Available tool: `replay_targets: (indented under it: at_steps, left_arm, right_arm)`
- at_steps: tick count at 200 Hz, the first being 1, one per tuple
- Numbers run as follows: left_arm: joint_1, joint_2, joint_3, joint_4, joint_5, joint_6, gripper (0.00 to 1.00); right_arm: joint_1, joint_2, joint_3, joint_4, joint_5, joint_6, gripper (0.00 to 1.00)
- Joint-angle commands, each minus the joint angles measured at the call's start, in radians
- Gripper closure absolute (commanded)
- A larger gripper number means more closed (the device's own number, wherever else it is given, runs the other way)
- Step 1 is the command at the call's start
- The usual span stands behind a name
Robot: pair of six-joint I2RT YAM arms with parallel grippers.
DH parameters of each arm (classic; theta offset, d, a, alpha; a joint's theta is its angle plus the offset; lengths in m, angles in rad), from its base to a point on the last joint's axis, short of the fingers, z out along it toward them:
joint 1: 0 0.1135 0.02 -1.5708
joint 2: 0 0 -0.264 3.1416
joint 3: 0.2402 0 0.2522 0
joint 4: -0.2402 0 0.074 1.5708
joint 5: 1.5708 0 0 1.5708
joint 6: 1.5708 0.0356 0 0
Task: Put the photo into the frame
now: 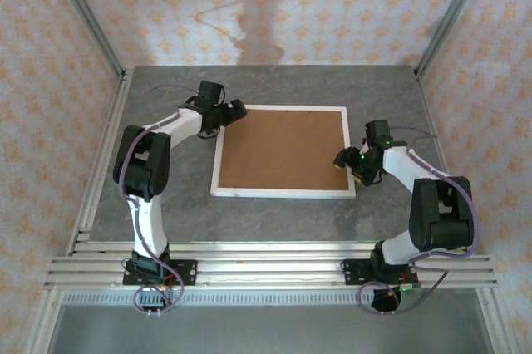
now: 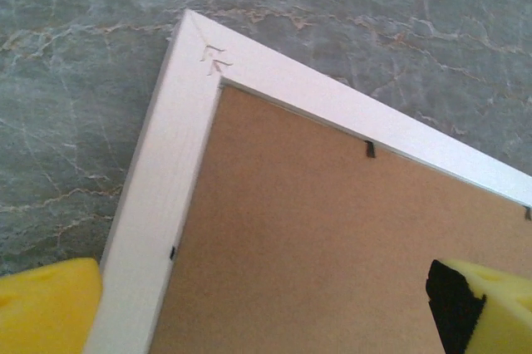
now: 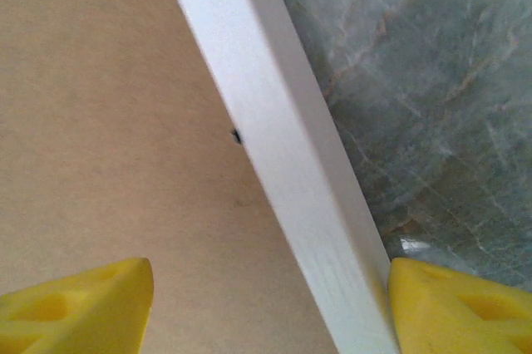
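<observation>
The white frame (image 1: pixel 283 193) lies face down in the middle of the table, with the plain brown backing board (image 1: pixel 283 149) inside it. The photo is hidden. My left gripper (image 1: pixel 229 113) hovers open over the frame's far left corner. In the left wrist view one yellow pad (image 2: pixel 46 304) is outside the left moulding (image 2: pixel 158 179) and the other is over the board (image 2: pixel 332 246). My right gripper (image 1: pixel 347 163) is open at the frame's right side. Its pads (image 3: pixel 75 308) straddle the right moulding (image 3: pixel 274 138), one over the board (image 3: pixel 108 121).
The grey marbled table (image 1: pixel 274 221) surrounds the frame. Small black retaining tabs (image 2: pixel 370 149) sit along the frame's inner edge. Aluminium rails (image 1: pixel 266 263) run along the near edge, and metal posts (image 1: pixel 87 17) with patterned walls enclose the sides and back.
</observation>
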Motion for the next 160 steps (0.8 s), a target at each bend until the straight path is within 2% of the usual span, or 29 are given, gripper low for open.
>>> replay_targets:
  at_steps: [1,31,76,102,128,160]
  left_arm:
    - [-0.004,-0.074,0.034,-0.13,-0.04,0.103,0.0]
    - [0.014,-0.19,-0.05,-0.197,-0.141,0.16,0.0]
    - [0.014,-0.301,-0.247,-0.162,-0.117,0.144,0.01]
    - [0.013,-0.327,-0.319,-0.146,-0.124,0.151,0.1]
    - [0.013,-0.316,-0.332,-0.168,-0.142,0.177,0.2]
    - [0.013,-0.3,-0.337,-0.165,-0.147,0.188,0.29]
  right_arm:
    - [-0.013,-0.009,0.123,-0.067,0.114,-0.099,0.24]
    - [-0.022,0.116,0.303,-0.114,0.15,-0.22,0.23]
    - [-0.04,0.412,0.634,-0.228,0.181,-0.335,0.32]
    - [-0.039,0.567,0.839,-0.332,0.218,-0.387,0.4]
    - [-0.041,0.671,0.981,-0.393,0.263,-0.422,0.42]
    - [-0.042,0.778,1.117,-0.456,0.237,-0.44,0.44]
